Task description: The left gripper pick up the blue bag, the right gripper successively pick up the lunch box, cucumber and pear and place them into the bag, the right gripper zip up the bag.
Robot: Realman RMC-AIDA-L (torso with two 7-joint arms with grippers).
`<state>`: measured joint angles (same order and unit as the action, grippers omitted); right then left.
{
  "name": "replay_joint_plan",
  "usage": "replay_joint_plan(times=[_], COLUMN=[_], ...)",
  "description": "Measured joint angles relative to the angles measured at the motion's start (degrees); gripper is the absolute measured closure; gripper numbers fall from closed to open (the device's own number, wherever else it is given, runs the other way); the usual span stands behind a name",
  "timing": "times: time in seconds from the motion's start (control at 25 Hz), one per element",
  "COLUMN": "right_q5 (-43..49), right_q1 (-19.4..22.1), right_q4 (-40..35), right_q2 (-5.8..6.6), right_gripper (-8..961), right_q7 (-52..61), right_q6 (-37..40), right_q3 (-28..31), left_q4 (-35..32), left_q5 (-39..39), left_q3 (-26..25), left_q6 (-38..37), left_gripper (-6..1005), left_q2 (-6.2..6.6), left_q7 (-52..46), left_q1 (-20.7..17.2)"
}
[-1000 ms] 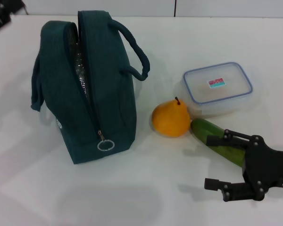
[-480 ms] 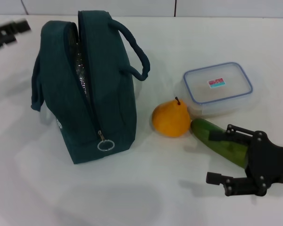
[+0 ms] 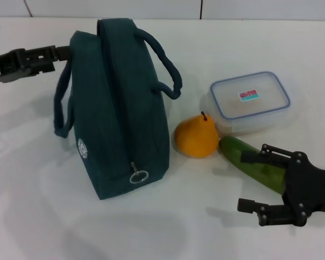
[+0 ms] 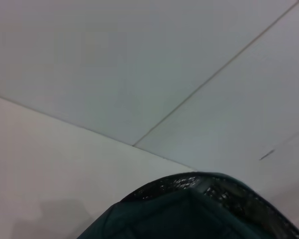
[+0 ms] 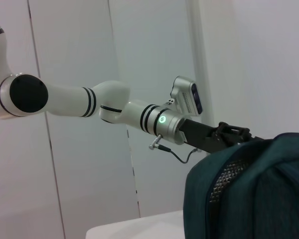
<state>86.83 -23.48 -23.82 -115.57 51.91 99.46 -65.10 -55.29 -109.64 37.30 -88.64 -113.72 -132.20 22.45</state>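
Note:
The blue bag (image 3: 119,108) stands upright on the white table, its ring zipper pull (image 3: 139,176) facing me. My left gripper (image 3: 62,54) comes in from the far left and meets the bag's upper left edge. In the right wrist view the left gripper (image 5: 234,134) touches the top of the bag (image 5: 249,189). The left wrist view shows mostly white wall and table, with the rim and foil lining of the bag (image 4: 199,214) at the bottom. The lunch box (image 3: 249,100), pear (image 3: 196,136) and cucumber (image 3: 235,151) lie right of the bag. My right gripper (image 3: 242,181) is open and empty at the front right, by the cucumber's near end.
The bag's two loop handles (image 3: 165,65) stick out to either side near its top. The table (image 3: 54,216) shows bare at the front left. A white wall stands behind the table's far edge.
My left gripper has moved in from the far left corner to the bag's top edge. The bag has shifted right and turned, hiding its opening from the head view. The right gripper has barely moved.

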Motion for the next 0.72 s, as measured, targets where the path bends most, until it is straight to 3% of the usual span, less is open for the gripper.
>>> replay_joint_plan(times=[0.28, 0.72], right_q5=[0.0, 0.0], right_q1=[0.2, 0.0], right_q4=[0.2, 0.7], right_q2=[0.00, -0.01], right_gripper=[73, 74], right_q7=[0.0, -0.1], right_q6=[-0.7, -1.1], right_q3=[-0.1, -0.2], left_q4=[-2.4, -9.5], left_q5=[3.5, 0.7], left_q3=[-0.4, 0.4], left_q6=[-1.3, -7.3], left_gripper=[152, 166], left_q2=[0.70, 0.32], left_q7=[-1.7, -9.7], left_q1=[-1.3, -2.7])
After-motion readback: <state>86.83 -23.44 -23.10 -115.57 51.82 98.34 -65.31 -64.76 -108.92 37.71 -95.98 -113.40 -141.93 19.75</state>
